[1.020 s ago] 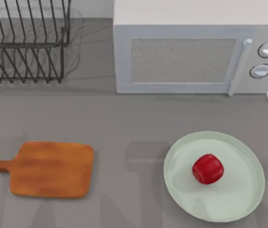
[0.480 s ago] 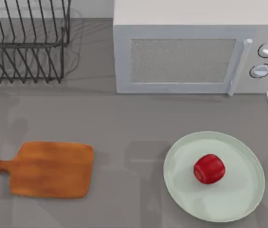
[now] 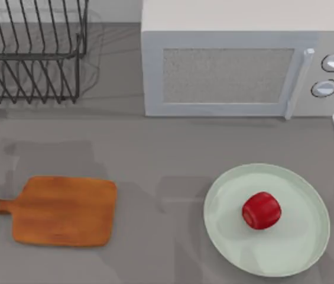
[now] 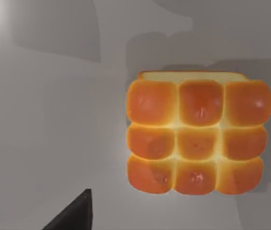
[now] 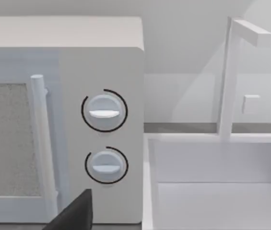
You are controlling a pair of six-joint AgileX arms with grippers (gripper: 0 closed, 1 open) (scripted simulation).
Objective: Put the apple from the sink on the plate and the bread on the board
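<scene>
- From above, we see a black wire dish rack [image 3: 31, 50] at the far left of the grey desk [image 3: 155, 154], cut off by the frame edge.
- Nearer on the left lies the board [image 3: 63, 211], flat, its short handle pointing left; nothing lies on it.
- Our left wrist camera looks straight down on the bread [image 4: 198, 136], a square loaf with a grid of nine golden bumps, sitting on a pale grey surface. We cannot tell from this view where that surface lies relative to the board.
- A dark tip of our left tool [image 4: 75, 214] juts in at that view's edge, apart from the bread; whether it is spread or pressed together, we cannot tell.
- A white microwave [image 3: 243, 65] stands at the back, centre to right.
- On the right, the plate [image 3: 297, 248] holds the apple [image 3: 262, 210], near its middle.
- Our right wrist camera faces the microwave dials [image 5: 104, 111], with a white sink [image 5: 217, 182] and tap [image 5: 231, 76] beside them.
- A dark piece of our right tool [image 5: 73, 215] shows there; its state cannot be told.
</scene>
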